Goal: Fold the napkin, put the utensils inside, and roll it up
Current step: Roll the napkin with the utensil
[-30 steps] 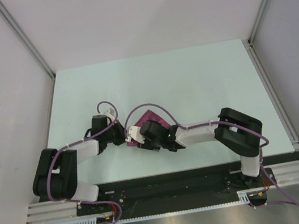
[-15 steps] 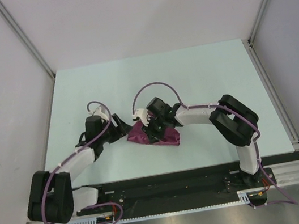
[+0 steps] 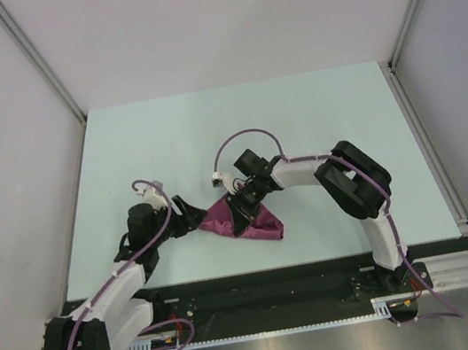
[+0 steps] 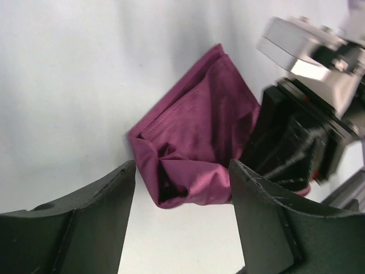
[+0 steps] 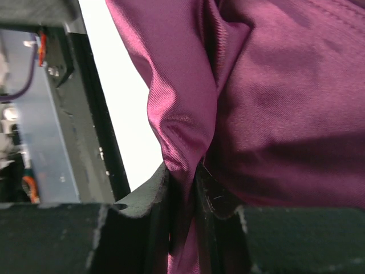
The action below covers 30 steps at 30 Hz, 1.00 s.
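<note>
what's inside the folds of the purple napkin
Only dark creases show in the napkin; no utensil is visible. The right gripper pinches a fold, and the bunched cloth covers whatever may lie inside.

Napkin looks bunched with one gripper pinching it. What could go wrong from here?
The right gripper pinches only a thin ridge of the napkin; it may slip free. The napkin lies bunched, not flat, so any fold could come out crooked. The left gripper stands open at the crumpled corner and might snag it.

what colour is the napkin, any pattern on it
Plain plum purple napkin, no pattern; clearest in the right wrist view.
</note>
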{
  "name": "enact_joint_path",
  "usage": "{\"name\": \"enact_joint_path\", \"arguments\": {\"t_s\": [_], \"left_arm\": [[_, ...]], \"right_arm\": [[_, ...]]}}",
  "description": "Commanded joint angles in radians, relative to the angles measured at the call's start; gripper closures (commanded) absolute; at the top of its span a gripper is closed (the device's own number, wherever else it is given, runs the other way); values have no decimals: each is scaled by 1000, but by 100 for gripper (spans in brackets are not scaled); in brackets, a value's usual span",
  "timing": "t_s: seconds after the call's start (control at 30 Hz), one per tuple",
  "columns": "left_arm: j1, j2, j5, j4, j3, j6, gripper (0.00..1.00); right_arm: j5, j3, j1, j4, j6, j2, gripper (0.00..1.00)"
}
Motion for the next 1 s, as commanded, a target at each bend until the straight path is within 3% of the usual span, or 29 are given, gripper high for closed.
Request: {"name": "enact_joint_path", "arguments": {"t_s": [0.0, 0.37, 0.47, 0.57, 0.67, 0.7, 0.73, 0.83, 0.97], "left_arm": [[-16, -34, 76, 90, -31, 12, 30], [-39, 51, 90, 170, -38, 13, 39], [-39, 86, 92, 193, -34, 12, 44], [-42, 121, 93, 224, -40, -1, 57], [-44, 147, 60, 201, -31, -2, 82], [-44, 152, 49, 190, -22, -1, 85], [-44, 160, 34, 169, -15, 1, 88], [-44, 180, 30, 139, 9, 4, 92], [-44, 219, 17, 102, 44, 10, 96]], "right_arm": [[-98, 56, -24, -53, 33, 58, 84], [-145, 96, -49, -85, 22, 119, 84], [-145, 94, -51, -87, 20, 121, 84], [-144, 96, -51, -88, 19, 119, 82], [-133, 96, -54, -87, 25, 105, 71], [-130, 96, -55, -87, 26, 92, 65], [-127, 96, -60, -87, 29, 82, 58], [-102, 94, -78, -91, 33, 40, 50], [-23, 93, -106, -98, 33, -39, 47]]}}
